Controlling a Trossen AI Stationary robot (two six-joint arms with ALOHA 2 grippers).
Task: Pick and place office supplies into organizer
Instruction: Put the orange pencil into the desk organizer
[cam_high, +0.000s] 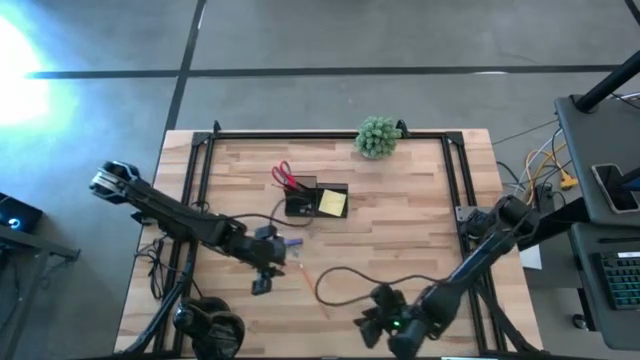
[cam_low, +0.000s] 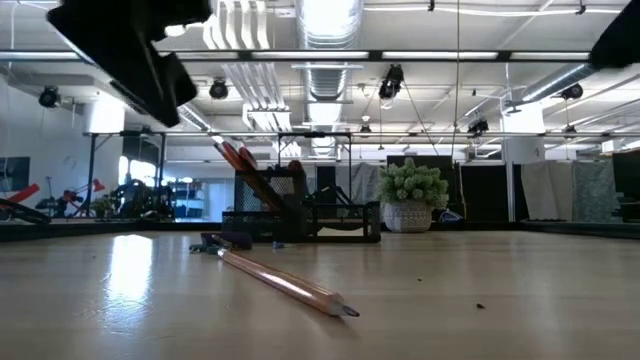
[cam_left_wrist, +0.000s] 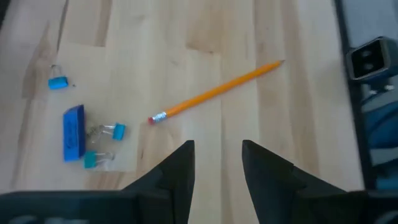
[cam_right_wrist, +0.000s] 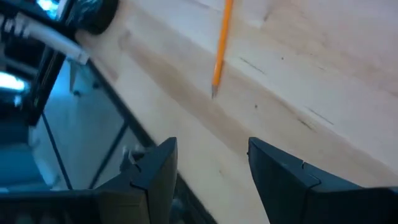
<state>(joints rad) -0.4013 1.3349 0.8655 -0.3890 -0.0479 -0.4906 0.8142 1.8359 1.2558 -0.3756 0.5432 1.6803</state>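
An orange pencil (cam_left_wrist: 217, 92) lies flat on the wooden table, a little ahead of my left gripper (cam_left_wrist: 217, 168), which hovers open above the boards with nothing between its fingers. Beside it lie a blue eraser (cam_left_wrist: 73, 132) and three small blue binder clips (cam_left_wrist: 115, 130). My right gripper (cam_right_wrist: 211, 168) hangs open over the table's near edge, the pencil's tip (cam_right_wrist: 214, 87) ahead of it. The black organizer (cam_high: 315, 200) stands mid-table with red-handled scissors (cam_high: 283, 177) upright in it and a yellow sticky-note pad (cam_high: 333, 203) in it.
A green ball-shaped plant (cam_high: 377, 135) stands at the far edge. Black headphones (cam_high: 210, 330) lie at the near left corner. A black cable (cam_high: 340, 272) loops over the table between the two grippers. A black frame (cam_high: 200, 160) runs along the table's sides.
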